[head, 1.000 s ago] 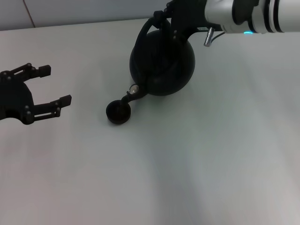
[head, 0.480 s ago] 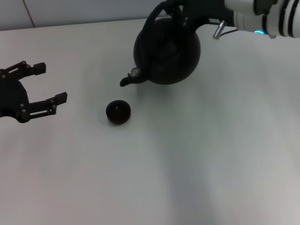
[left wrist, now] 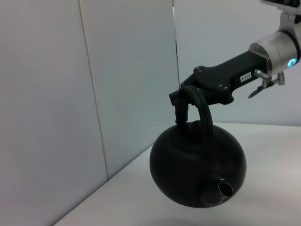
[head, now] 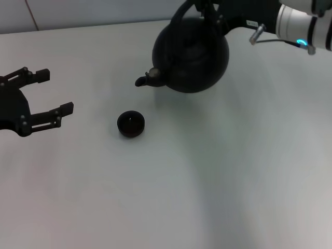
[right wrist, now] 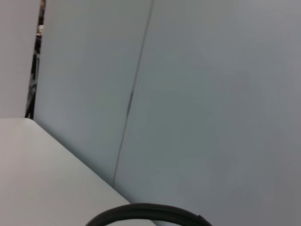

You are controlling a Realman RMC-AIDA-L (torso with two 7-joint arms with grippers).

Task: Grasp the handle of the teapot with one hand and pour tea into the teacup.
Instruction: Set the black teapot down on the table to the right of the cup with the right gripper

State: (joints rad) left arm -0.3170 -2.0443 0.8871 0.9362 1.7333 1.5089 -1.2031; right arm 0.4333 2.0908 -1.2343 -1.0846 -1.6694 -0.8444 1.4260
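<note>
The round black teapot point(head: 194, 57) hangs in the air above the back of the table, nearly level, its spout point(head: 147, 80) pointing left. My right gripper point(head: 206, 11) is shut on the top of its arched handle point(head: 179, 15). The left wrist view shows the teapot point(left wrist: 197, 172) lifted off the table, with the right gripper point(left wrist: 183, 101) closed on the handle point(left wrist: 204, 117). The handle's arc point(right wrist: 141, 214) also shows in the right wrist view. The tiny black teacup point(head: 130, 123) stands on the table, in front and left of the spout. My left gripper point(head: 49, 92) is open and empty at the far left.
The white table point(head: 207, 176) lies all around the cup. A pale wall point(head: 93, 10) runs along its back edge.
The right gripper has raised the teapot and carried it back and right, tipping it from pouring over the cup to nearly level. The left gripper has barely moved.
</note>
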